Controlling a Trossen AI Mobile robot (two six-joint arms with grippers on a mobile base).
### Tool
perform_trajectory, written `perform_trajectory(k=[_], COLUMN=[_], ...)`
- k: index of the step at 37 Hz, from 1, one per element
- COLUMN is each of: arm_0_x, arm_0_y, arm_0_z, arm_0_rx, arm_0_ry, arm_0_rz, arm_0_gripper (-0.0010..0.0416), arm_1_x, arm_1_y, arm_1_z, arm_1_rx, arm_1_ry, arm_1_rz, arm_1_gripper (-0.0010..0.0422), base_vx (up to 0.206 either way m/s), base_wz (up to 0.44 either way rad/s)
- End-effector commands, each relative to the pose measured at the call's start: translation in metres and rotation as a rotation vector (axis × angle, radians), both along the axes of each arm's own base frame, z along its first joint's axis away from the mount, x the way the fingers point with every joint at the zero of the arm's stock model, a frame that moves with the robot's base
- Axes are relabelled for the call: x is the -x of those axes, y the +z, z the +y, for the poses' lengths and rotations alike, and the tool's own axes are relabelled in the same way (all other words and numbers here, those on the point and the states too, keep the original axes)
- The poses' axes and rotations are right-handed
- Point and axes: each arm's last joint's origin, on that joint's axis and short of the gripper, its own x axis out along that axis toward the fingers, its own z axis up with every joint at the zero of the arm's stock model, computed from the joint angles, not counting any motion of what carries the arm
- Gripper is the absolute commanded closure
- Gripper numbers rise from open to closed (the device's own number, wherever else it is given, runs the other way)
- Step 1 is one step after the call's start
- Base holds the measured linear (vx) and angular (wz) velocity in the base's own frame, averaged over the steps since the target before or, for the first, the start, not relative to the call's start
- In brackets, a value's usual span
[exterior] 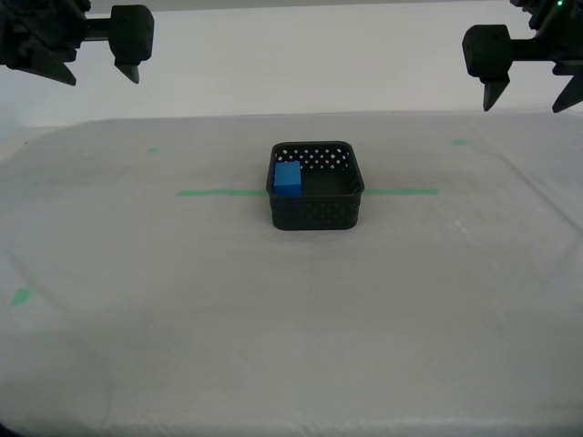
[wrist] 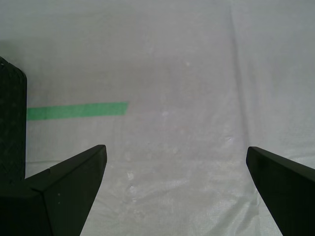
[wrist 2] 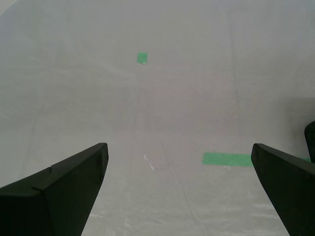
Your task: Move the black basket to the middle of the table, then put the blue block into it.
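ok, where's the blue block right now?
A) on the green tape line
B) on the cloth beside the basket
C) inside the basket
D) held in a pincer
C: in the exterior view the block sits inside the basket, against the wall on the exterior view's left; both wrist views show open, empty pincers over bare cloth.

Blue block (exterior: 288, 178) lower part hidden behind black basket (exterior: 315, 211) front wall; my arms cut off by exterior view's edges.
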Motion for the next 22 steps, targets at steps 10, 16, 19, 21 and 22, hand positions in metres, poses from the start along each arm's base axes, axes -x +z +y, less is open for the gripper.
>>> perform_trajectory(k=[10, 16, 19, 21, 22], arm_0_x=[-0.0001, -0.0001, -0.0001, -0.0001, -0.0001], arm_0_y=[0.0000, 0.0000, 0.0000, 0.0000, 0.0001], arm_0_z=[-0.0002, -0.0002, -0.0002, -0.0002, -0.0002], arm_0_rx=[0.002, 0.002, 0.002, 0.002, 0.002], arm_0_ry=[-0.003, -0.003, -0.003, -0.003, -0.003], arm_0_rz=[-0.001, -0.001, -0.001, -0.001, -0.001], arm_0_gripper=[0.0007, 0.0007, 0.0007, 0.0007, 0.0007], arm_1_x=[-0.0002, -0.0002, -0.0002, -0.0002, -0.0002], arm_1_y=[0.0003, 0.0003, 0.0003, 0.0003, 0.0003], arm_1_z=[0.0001, 0.0001, 0.0001, 0.0001, 0.0001], arm_1_rx=[-0.002, -0.002, -0.002, -0.002, -0.002], arm_1_ry=[0.003, 0.003, 0.003, 0.003, 0.003], arm_1_rz=[-0.002, -0.002, -0.002, -0.002, -0.002], arm_1_gripper=[0.0012, 0.0012, 0.0012, 0.0012, 0.0012], base_vx=[0.000, 0.000, 0.000, 0.000, 0.000], base_wz=[0.000, 0.000, 0.000, 0.000, 0.000])
